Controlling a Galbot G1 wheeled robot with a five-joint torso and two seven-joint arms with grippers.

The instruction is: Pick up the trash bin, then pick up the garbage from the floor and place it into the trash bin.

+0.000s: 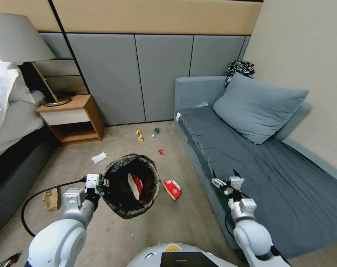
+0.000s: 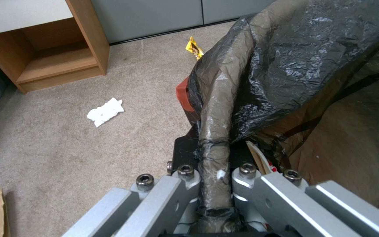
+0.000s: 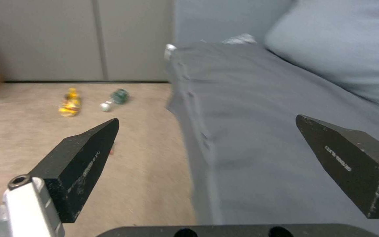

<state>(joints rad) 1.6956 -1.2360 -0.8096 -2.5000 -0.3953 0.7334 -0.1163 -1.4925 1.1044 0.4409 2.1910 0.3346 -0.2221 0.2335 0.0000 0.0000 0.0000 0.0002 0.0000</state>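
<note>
So the left gripper (image 1: 103,183) has its jaws pinched on the bag-covered rim of the trash bin (image 1: 131,185), holding it up off the carpet with a red-and-white carton (image 1: 135,185) already sitting inside. Another flattened carton (image 1: 172,188) lies just beside the bin, toward the sofa (image 1: 250,155). Beyond the bin: a crumpled tissue (image 1: 98,157), a yellow wrapper (image 1: 139,135), a small bottle (image 1: 155,132). Right gripper (image 1: 225,174) hovers over the sofa's edge, jaws spread wide, holding nothing.
</note>
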